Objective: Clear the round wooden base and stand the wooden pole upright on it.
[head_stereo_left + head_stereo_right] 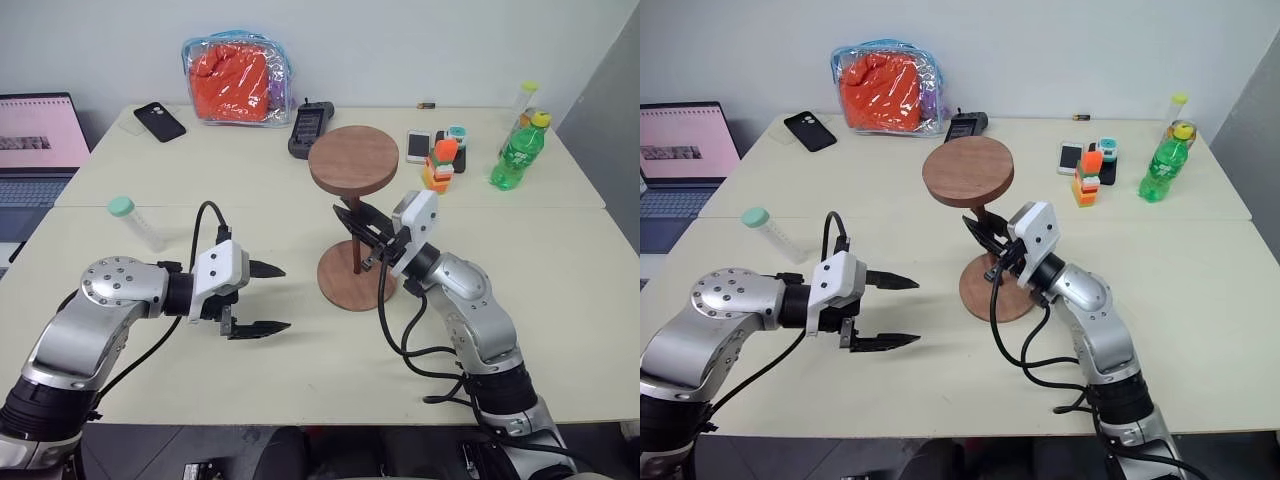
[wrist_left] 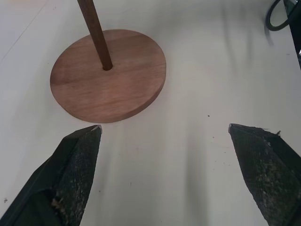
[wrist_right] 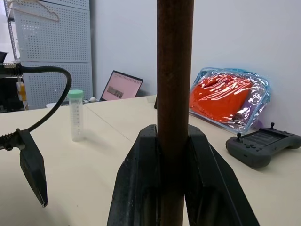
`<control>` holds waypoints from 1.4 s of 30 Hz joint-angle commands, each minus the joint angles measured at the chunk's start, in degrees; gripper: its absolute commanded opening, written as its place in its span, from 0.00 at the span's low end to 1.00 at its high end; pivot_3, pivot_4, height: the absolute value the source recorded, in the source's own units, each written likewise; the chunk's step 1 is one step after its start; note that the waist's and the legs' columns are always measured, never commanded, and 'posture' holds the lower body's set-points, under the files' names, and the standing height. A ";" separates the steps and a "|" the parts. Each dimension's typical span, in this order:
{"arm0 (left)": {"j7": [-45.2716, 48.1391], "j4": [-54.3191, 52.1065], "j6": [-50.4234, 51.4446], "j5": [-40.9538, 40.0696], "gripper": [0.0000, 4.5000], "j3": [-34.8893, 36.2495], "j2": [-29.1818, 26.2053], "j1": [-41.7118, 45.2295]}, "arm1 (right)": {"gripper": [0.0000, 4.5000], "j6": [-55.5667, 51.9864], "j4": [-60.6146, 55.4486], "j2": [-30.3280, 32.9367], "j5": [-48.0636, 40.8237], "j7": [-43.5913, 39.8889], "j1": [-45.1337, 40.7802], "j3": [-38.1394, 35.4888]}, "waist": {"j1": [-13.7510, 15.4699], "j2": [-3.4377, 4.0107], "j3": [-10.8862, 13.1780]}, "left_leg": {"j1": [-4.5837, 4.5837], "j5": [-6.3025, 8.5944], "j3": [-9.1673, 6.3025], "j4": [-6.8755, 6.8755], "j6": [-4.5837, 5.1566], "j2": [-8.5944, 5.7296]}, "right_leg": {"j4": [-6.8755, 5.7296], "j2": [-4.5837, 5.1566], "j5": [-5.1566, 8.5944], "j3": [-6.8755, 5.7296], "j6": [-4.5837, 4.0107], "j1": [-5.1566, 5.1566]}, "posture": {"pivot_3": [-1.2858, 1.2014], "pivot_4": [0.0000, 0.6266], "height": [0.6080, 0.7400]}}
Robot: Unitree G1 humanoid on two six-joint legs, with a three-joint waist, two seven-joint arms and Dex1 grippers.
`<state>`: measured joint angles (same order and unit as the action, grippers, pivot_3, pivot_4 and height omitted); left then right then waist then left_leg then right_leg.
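Note:
The round wooden base (image 1: 338, 283) lies flat near the table's middle. The wooden pole (image 3: 175, 70) stands upright in its centre hole, its round brown disc (image 1: 353, 160) on top. From the right, my right gripper (image 1: 349, 222) is shut on the pole's shaft, below the disc and above the base. My left gripper (image 1: 285, 297) hovers open a little left of the base, pointing toward it, with nothing between its fingers. In the left wrist view the base (image 2: 117, 89) and the pole's foot (image 2: 96, 33) lie just beyond the open fingertips (image 2: 82, 146).
A clear tube with a teal cap (image 1: 135, 220) lies at the left. A laptop (image 1: 40, 140) stands at the far left edge. Along the back are a black phone (image 1: 160, 121), an orange bag (image 1: 238, 80), a black handheld device (image 1: 311, 128), coloured blocks (image 1: 440, 165) and a green bottle (image 1: 518, 150).

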<state>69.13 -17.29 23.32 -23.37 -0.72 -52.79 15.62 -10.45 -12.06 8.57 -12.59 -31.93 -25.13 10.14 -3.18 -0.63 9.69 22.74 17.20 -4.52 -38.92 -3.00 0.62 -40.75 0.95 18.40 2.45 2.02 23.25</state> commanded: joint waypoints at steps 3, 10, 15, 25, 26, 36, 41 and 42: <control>-1.27 -0.84 0.42 -0.11 1.00 0.44 0.39 1.39 | 0.06 1.12 -0.70 -0.39 -0.38 0.50 1.28 -0.25 | 0.00 -0.01 0.00 | 0.00 0.00 0.00 0.00 0.00 0.00 | 0.00 0.00 0.00 0.00 0.00 0.00 | 0.52 0.24 1.00; -1.74 -1.34 1.52 -0.44 1.00 0.16 0.55 2.11 | 0.06 1.16 0.00 0.55 0.00 0.97 2.96 -0.56 | 0.01 -0.02 -0.01 | -0.01 0.00 -0.01 0.00 0.00 0.00 | 0.00 0.00 0.00 0.00 0.00 -0.01 | 0.52 0.24 1.00; -1.80 -1.52 2.40 -0.68 1.00 0.03 0.63 2.91 | 0.06 0.02 1.48 0.71 0.26 2.45 4.35 -1.13 | 0.15 -0.06 -0.06 | -0.03 0.00 -0.02 0.00 0.00 -0.01 | -0.01 -0.02 0.00 -0.01 0.00 -0.06 | 0.52 0.24 1.00; -1.91 -1.12 2.47 -0.84 1.00 0.09 0.61 3.16 | 0.06 -3.06 3.40 1.69 2.32 4.60 4.87 0.59 | 0.46 -0.10 -0.23 | -0.11 0.00 0.00 -0.01 0.01 -0.03 | -0.02 -0.02 0.00 0.00 0.00 -0.12 | 0.52 0.24 1.00; -1.94 -1.14 2.46 -0.84 1.00 0.11 0.59 3.08 | 0.06 -3.21 3.54 1.98 2.43 4.49 5.19 0.84 | 0.49 -0.11 -0.26 | -0.11 0.00 -0.01 -0.01 0.01 -0.03 | -0.02 -0.02 0.00 0.00 0.00 -0.13 | 0.52 0.24 1.00; -2.31 -1.42 2.77 -0.79 1.00 -0.05 0.64 3.16 | 0.06 -5.06 5.16 3.95 3.09 4.95 6.76 2.06 | 1.19 -0.14 -0.54 | -0.94 0.02 -0.06 0.15 0.05 -0.03 | 0.34 -0.07 0.03 -0.07 -0.02 -1.06 | 0.52 0.24 1.00; -2.51 -1.57 3.35 -1.00 1.00 0.01 0.60 3.38 | 0.06 -4.92 5.54 4.09 2.78 5.30 7.37 1.63 | 1.56 -0.17 -0.60 | -1.90 0.08 -0.09 0.50 0.13 -0.05 | 0.87 -0.10 0.06 -0.09 -0.04 -2.14 | 0.52 0.24 1.00; -2.53 -1.67 3.44 -1.09 1.00 0.09 0.61 3.33 | 0.06 -5.02 5.76 3.99 2.56 5.46 7.36 1.34 | 1.55 -0.19 -0.61 | -1.93 0.07 -0.08 0.53 0.13 -0.05 | 0.87 -0.10 0.07 -0.07 -0.04 -2.15 | 0.52 0.24 1.00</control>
<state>66.89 -17.45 26.54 -23.86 -1.01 -52.23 18.13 -11.58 -11.55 11.09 -12.06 -26.95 -21.03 11.26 -1.64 -0.82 9.08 20.81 17.28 -4.61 -38.38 -2.88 0.58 -39.87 0.84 18.47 2.37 1.98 21.11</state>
